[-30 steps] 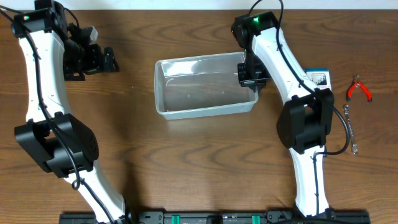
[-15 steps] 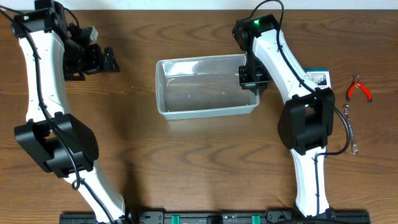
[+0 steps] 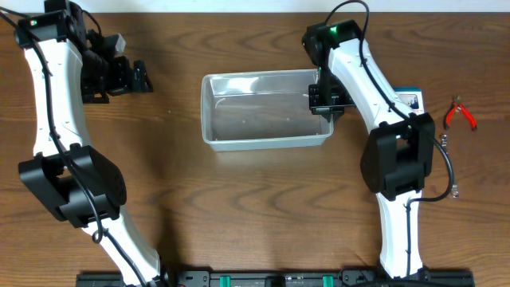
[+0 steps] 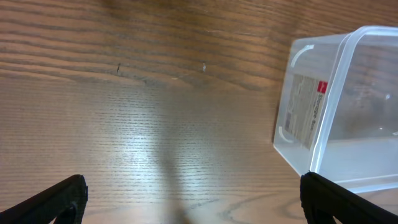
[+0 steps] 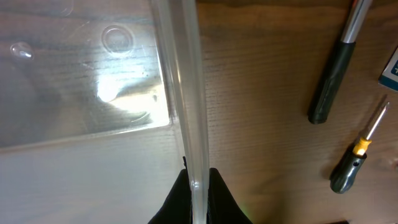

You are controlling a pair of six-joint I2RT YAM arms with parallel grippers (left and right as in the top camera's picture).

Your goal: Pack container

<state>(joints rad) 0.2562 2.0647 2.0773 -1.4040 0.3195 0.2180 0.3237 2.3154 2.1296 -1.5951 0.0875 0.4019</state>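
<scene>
**Inspector:** State of the right gripper (image 3: 325, 102)?

**Assistant:** Pressed together. It pinches the right-hand end wall of the clear, colourless plastic rectangular container (image 3: 209, 119). In the right wrist view its black fingertips (image 5: 176, 196) clamp the rim, one on each face of the wall.

**Inspector:** And the left gripper (image 3: 135, 77)?

**Assistant:** Spread wide and holding nothing. It hangs over bare wood at the far left, well apart from the container. In the left wrist view the two black fingers (image 4: 56, 199) sit at the lower corners with only wood grain between them.

**Inspector:** Where is the container?

**Assistant:** Upright near the middle of the brown wooden table (image 3: 263, 207), with its long side running left to right.

**Inspector:** What lies around it?

**Assistant:** A small blue-and-white box (image 3: 409, 99) lies just right of the right arm, which partly covers it. Red-handled pliers (image 3: 460, 113) lie further right. From overhead the arm also covers the gripped end of the container.

**Inspector:** Do the views differ?

**Assistant:** Yes. The right wrist view shows a dark-handled tool with a metal shaft (image 5: 333, 81) and a small screwdriver with a yellow-and-black handle (image 5: 354, 158). Both lie on the wood near the container's outer wall, not touching it. From overhead I cannot make them out beside the arm. Only the left wrist view shows the white label with a red patch (image 4: 305, 112) on the container's left end wall. Its print is too small to read.
</scene>
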